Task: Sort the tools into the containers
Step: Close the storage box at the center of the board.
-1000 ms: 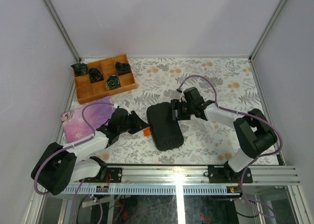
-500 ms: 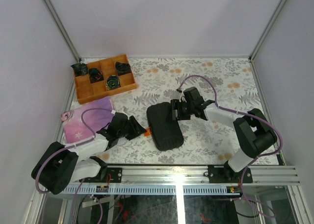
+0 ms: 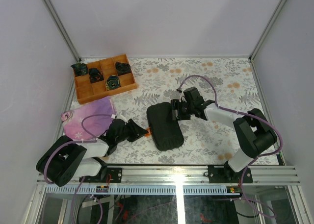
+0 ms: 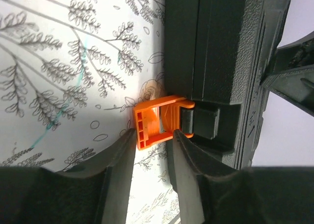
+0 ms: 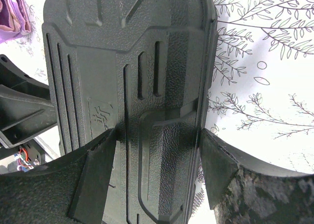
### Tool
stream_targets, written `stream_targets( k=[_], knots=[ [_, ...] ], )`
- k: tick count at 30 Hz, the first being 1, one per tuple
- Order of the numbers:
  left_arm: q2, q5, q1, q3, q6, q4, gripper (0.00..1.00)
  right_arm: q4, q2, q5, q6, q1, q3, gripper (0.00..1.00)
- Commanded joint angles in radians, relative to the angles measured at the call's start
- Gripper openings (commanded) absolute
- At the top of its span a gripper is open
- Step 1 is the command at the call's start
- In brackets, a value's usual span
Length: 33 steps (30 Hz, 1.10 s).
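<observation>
Tool case (image 3: 164,128), black and pebble-textured, is lying closed and flat around the middle of the bench (image 3: 216,82), a little nearer the near edge than the far one, its long side running slightly aslant. Its orange tab (image 4: 157,121) is sticking out from the case's left side, joined to a black block on the rim and reaching over the flower-printed cover. The left fingers (image 4: 115,160) are sitting narrowly apart with the tab's free end between their tips, one close against each side; whether they are actually pressing it I cannot tell. The right fingers (image 5: 93,185) are standing wide apart at the case's far right side, one lying over the ribbed lid and the other down beside the case's edge, closed on it. A purple pouch (image 3: 86,118) is lying by the left edge, just beyond the left arm. A wooden divided tray (image 3: 84,90) is sitting in the far left corner, with dark rolled bundles (image 3: 113,82) resting in several of its compartments.
</observation>
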Motion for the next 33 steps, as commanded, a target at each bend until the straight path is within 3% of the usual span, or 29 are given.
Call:
stream_targets(
  k=[1,11,33],
  knots=[
    [0.032,0.02,-0.008,-0.098,-0.05,0.245,0.34,-0.155,0.069,0.098,-0.067,0.007,-0.038,0.43],
    [0.001,0.036,-0.008,-0.111,-0.033,0.416,0.32,-0.152,0.072,0.097,-0.068,0.008,-0.041,0.43],
    [-0.072,-0.012,-0.007,-0.068,0.013,0.316,0.25,-0.146,0.08,0.087,-0.068,0.009,-0.043,0.43]
  ],
)
